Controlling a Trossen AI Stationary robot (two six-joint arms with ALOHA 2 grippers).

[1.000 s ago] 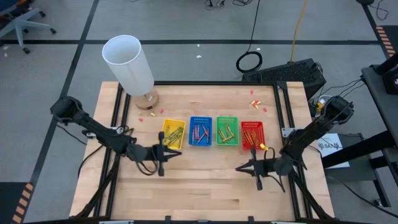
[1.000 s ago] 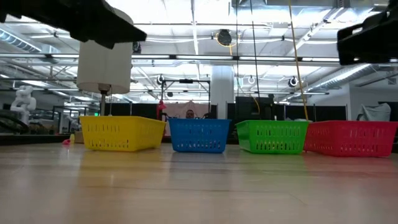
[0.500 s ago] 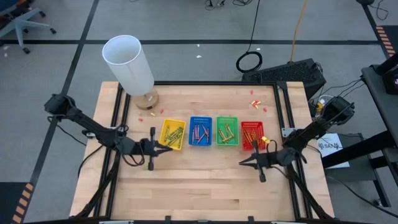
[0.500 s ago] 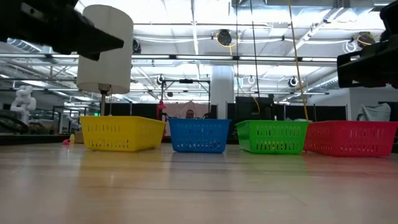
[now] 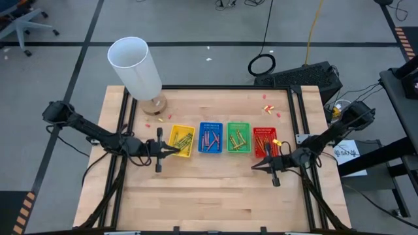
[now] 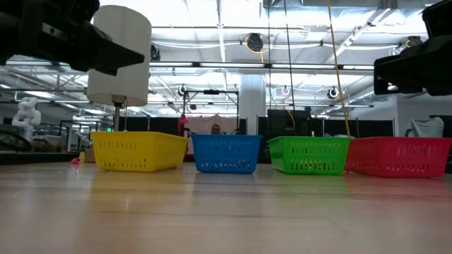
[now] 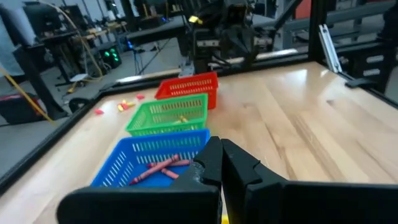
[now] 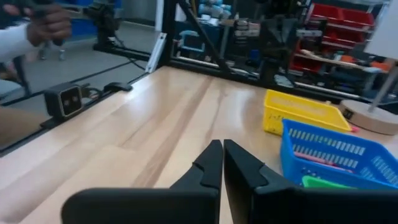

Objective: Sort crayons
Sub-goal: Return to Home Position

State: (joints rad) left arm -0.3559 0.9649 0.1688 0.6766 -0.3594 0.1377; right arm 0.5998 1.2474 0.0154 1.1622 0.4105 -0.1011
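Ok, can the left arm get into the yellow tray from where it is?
Probably yes: the left gripper, shut, hangs raised right at the yellow tray's edge, with nothing between them; it would need to open first.

Bright ceiling strip lights [image 6: 212,28] wash the wooden table [image 6: 226,212] evenly, leaving faint shadows and soft glare.

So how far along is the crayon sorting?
Crayons lie in all four trays. Nothing is in hand: left tool and right tool are shut, empty, near the trays. A few loose bits lie beyond the red tray; crayons or scraps, unclear.
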